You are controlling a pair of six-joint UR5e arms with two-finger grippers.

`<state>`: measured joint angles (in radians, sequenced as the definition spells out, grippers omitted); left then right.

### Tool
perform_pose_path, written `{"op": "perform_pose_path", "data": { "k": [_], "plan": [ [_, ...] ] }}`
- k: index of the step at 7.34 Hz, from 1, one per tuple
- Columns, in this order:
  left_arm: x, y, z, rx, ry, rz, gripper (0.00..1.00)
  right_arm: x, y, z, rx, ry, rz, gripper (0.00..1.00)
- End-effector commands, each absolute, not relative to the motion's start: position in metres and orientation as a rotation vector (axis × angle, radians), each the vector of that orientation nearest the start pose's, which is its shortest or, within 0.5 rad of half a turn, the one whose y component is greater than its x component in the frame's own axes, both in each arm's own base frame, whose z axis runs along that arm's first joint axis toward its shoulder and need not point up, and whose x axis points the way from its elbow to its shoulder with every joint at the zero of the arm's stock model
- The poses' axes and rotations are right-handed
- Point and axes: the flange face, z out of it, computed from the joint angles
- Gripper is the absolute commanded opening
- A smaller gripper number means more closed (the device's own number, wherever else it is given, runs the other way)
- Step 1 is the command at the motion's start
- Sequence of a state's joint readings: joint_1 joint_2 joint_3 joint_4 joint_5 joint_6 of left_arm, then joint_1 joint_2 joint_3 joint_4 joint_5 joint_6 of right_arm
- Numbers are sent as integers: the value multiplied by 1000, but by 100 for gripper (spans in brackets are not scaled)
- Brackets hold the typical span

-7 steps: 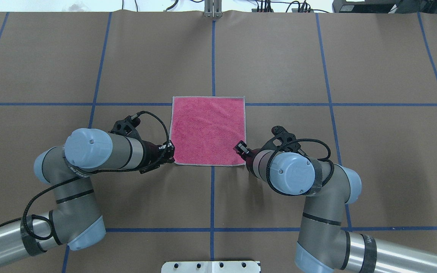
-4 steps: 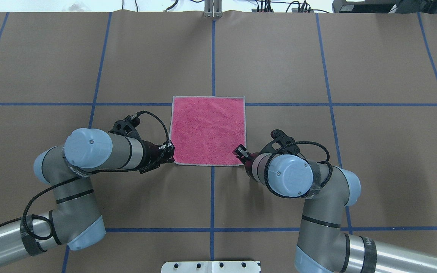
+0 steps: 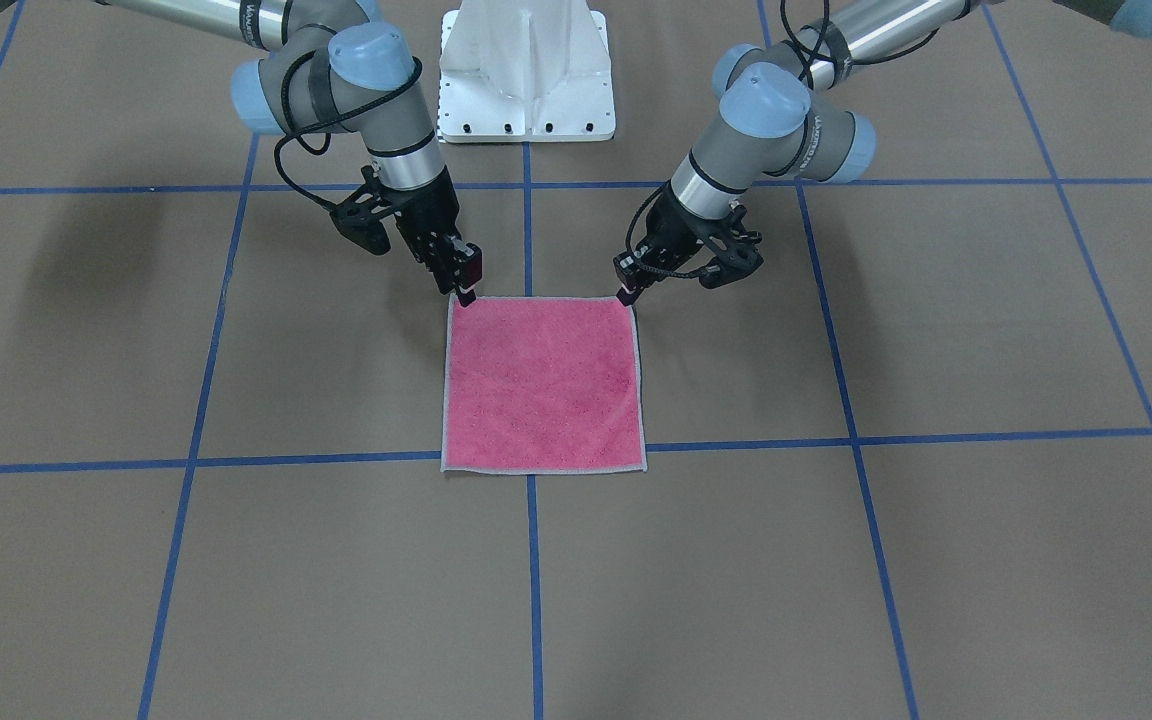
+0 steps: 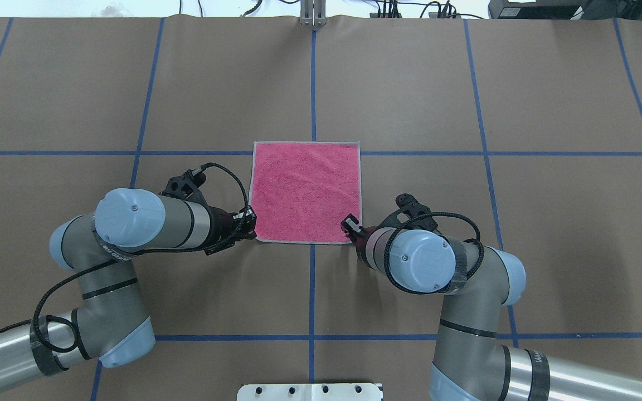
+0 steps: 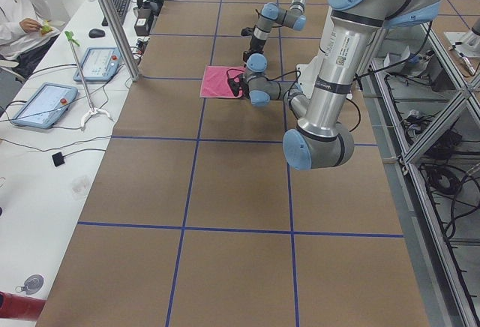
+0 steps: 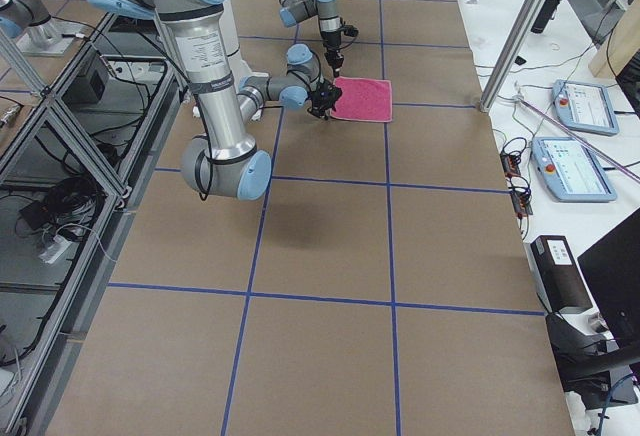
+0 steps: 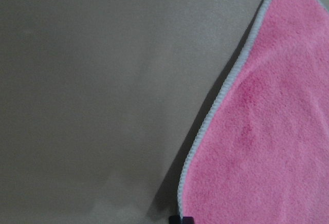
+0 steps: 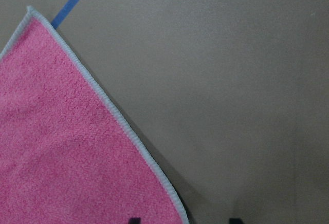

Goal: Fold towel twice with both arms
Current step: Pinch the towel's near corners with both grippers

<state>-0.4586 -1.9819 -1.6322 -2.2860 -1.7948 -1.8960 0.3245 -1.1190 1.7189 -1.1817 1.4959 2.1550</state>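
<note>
Silver-grey tubular arms, light blue joint caps, black cables

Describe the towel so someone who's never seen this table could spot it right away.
Look at the brown table crossed by blue tape lines. Near its middle the towel lies flat, the left end effector and right end effector at its two robot-side corners. It is the only pink thing, square and edged in light grey.

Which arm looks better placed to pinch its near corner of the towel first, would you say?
Left, probably. The right wrist view shows the edge of the towel running between the fingertips of the open right tool, ready to close. The left tool also sits at its corner, but both tips are already shut together there.
</note>
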Motion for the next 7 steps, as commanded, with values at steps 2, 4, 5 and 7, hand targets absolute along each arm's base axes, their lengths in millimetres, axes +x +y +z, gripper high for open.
{"op": "perform_pose_path", "data": {
  "k": [2, 4, 5, 7],
  "plan": [
    [531, -386, 317, -118, 1210, -553, 0, -567, -341, 293, -61, -1028, 870, 30],
    [531, -385, 317, -119, 1211, -551, 0, -565, -341, 298, -57, -1021, 872, 30],
    [531, -386, 316, -118, 1211, -552, 0, -566, -341, 299, -57, -1018, 870, 30],
    [531, -385, 317, -119, 1211, -551, 0, -566, -342, 297, -57, -1021, 874, 14]
  ]
}}
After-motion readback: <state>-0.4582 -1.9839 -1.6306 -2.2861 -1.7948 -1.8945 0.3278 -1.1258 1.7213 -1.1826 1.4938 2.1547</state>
